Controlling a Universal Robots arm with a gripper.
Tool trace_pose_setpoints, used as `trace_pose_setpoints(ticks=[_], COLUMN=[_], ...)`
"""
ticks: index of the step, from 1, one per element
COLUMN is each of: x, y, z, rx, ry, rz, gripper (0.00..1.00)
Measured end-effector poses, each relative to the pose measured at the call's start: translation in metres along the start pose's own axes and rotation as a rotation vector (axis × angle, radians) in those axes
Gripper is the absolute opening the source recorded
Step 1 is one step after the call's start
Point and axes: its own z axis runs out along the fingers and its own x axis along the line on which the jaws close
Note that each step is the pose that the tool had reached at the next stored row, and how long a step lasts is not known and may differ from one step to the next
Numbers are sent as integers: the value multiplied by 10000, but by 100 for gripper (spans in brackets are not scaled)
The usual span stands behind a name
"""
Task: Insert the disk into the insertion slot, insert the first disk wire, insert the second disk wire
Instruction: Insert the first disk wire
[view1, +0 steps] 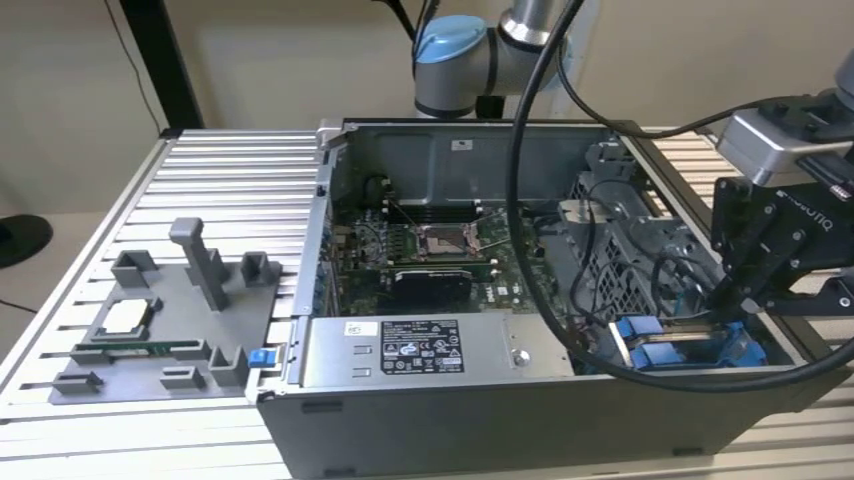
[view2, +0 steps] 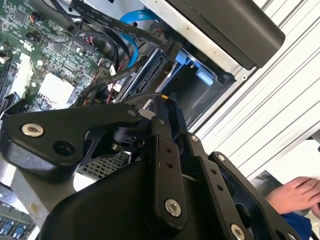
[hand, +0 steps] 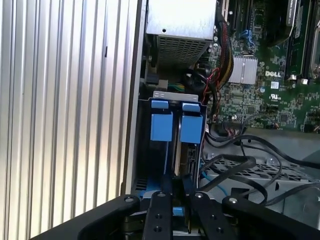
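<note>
Plugging in a disk (hand: 187, 157) wire looks like the step in hand: the disk stands in the slot (hand: 172, 95), the gripper (hand: 177, 184) with jaws nearly closed, apparently pinching a black disk cable; finishing calls for bringing the cable's plug to the disk's connector and pushing it in.

Whole computer case (view1: 467, 420) is viewed from above, far off; insertion slot (hand: 172, 142) (view2: 196, 91) is shared close-up in both wrist views.

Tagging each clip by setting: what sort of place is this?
Probably a robotics lab workbench for computer assembly: an open computer case sits on a ribbed metal table, a grey parts holder lies beside it, and a robot arm reaches in.
</note>
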Motion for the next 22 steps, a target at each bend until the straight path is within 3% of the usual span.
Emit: trace_pose_setpoints(ticks=[6, 8, 10, 16, 17, 22], x=[1, 2, 1, 1, 2, 12], y=[-1, -2, -2, -4, -5, -24], z=[1, 4, 9, 29, 33, 48], rx=[0, 3, 15, 63, 69, 78], ry=[-2, -50, -238, -1027, -1115, -1161], rz=[0, 12, 45, 201, 221, 298], gripper=[0, 0, 0, 0, 0, 0])
